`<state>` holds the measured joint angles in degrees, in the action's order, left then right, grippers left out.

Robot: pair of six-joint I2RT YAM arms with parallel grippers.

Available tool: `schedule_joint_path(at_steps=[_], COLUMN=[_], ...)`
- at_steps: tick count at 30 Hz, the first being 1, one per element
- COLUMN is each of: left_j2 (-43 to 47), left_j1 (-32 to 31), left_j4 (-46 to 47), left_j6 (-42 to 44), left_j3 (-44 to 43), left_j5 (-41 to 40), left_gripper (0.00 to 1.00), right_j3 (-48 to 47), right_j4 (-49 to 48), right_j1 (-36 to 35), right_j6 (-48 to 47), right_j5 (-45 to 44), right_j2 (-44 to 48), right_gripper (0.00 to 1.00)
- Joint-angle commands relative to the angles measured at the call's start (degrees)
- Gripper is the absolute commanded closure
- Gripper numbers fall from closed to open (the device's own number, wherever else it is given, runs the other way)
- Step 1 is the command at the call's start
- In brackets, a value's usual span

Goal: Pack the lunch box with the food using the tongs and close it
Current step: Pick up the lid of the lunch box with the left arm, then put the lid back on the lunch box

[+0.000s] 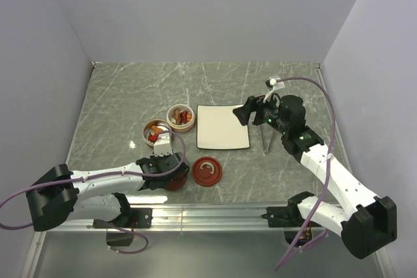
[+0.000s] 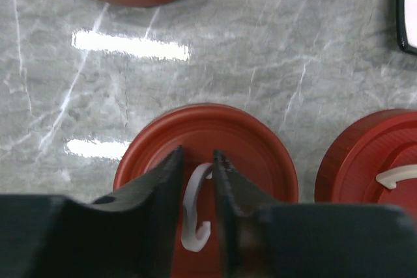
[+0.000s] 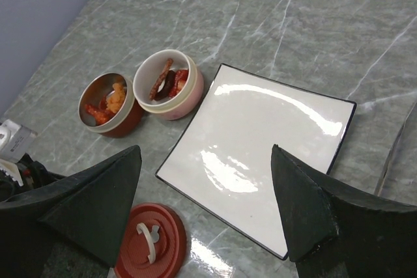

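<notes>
Low over the marbled grey counter [image 1: 130,96], the left fingers [image 2: 156,213] narrowly straddle the white curved handle [image 2: 193,208] of a ridged round red-brown lid [image 2: 254,154], grip unclear, while the right fingers [image 3: 98,206] gape empty above the glossy white square plate [image 3: 260,148], thin metal tongs [image 1: 264,141] lying beside it and chunky red-orange food [image 3: 111,99] filling two round pots [image 3: 184,101].

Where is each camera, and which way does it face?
Top external: above and behind the bases, looking down on the table; left arm and right arm show.
Left wrist: on that wrist, facing down at a red lid; the left fingers flank the white handle.
Right wrist: on that wrist, looking across the white plate toward a pink bowl; the right fingers stand wide apart.
Shared: both wrist views show the second lid.
</notes>
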<state>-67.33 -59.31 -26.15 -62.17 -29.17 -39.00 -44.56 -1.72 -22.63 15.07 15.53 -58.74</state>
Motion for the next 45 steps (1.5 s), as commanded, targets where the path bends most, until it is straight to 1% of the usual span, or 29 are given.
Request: schedule_joint_path(at_steps=[1,3,4,5,6,8,9,17,21,23,24,25,26,28,32,35,36,37,41,45], left_j2=[0.4,1.0,1.1,1.1,1.2,1.5,1.8,3.5,4.0,4.1,4.1,4.0,3.4,2.6,-1.6,-4.9,-6.1,-7.4,-15.4,-21.4], left_j1=[0.1,-0.1,-0.1,0.0,0.0,-0.1,-0.1,0.0,1.0,3.2,4.1,6.3,7.4,9.2,14.6,18.9,20.2,22.6,27.0,29.2], left_j4=[-1.5,-1.4,-1.5,-1.8,-2.1,-2.8,-2.9,-2.9,-1.4,1.0,2.2,5.5,6.9,9.4,14.4,18.4,19.0,19.3,20.9,22.0], left_j6=[0.2,0.6,0.6,0.6,0.6,0.8,1.1,4.8,9.5,13.1,14.4,15.9,18.8,21.2,27.3,31.0,31.8,32.3,35.1,36.5], left_j3=[-1.5,-1.5,-1.6,-1.9,-2.0,-2.9,-3.2,-7.3,-9.9,-10.9,-11.2,-11.6,-12.0,-13.6,-17.8,-21.3,-23.3,-24.4,-30.2,-36.1], left_j5=[2.7,2.9,2.6,2.0,1.7,1.0,0.5,-3.2,-4.9,-4.1,-3.4,-1.2,-0.1,1.5,4.7,9.0,12.0,13.1,19.3,23.3], left_gripper=[0.72,0.76,0.83,0.86,0.93,0.99,1.00,1.00,1.00,1.00,1.00,1.00,1.00,1.00,1.00,1.00,1.00,1.00,1.00,1.00], right_j3=[0.1,0.0,0.0,-0.1,-0.3,-0.4,-0.4,-0.7,-1.1,-1.5,-1.7,-1.8,-2.5,-3.1,-4.7,-6.2,-6.8,-7.1,-9.2,-10.1], right_j4=[-2.0,-2.1,-2.2,-2.1,-2.0,-2.0,-2.0,-2.2,-2.2,-2.1,-2.1,-2.0,-1.7,-1.4,-1.3,-1.0,-0.7,-0.6,0.0,0.5], right_j1=[-0.3,-0.3,-0.2,-0.3,-0.3,-0.3,-0.3,-0.2,-0.3,-0.3,-0.2,-0.3,-0.3,-0.3,-0.3,-0.3,-0.3,-0.3,-0.1,-0.2], right_j6=[-0.8,-0.9,-0.9,-0.9,-1.0,-1.1,-1.1,-1.4,-1.7,-1.9,-2.1,-2.1,-2.3,-2.7,-3.2,-3.6,-3.9,-4.0,-4.6,-5.2], right_j5=[-0.8,-0.9,-0.9,-0.9,-0.9,-1.1,-1.2,-1.6,-1.7,-1.9,-2.1,-2.1,-2.3,-2.7,-2.6,-2.6,-2.6,-2.8,-3.6,-4.6], right_j2=[-0.5,-0.8,-1.2,-1.3,-1.4,-1.8,-1.9,-2.9,-3.6,-4.0,-4.4,-4.5,-4.8,-5.6,-6.7,-8.3,-9.1,-9.5,-11.1,-12.1], right_gripper=[0.13,0.13,0.13,0.13,0.13,0.13,0.13,0.13,0.13,0.13,0.13,0.13,0.13,0.13,0.13,0.13,0.13,0.13,0.13,0.13])
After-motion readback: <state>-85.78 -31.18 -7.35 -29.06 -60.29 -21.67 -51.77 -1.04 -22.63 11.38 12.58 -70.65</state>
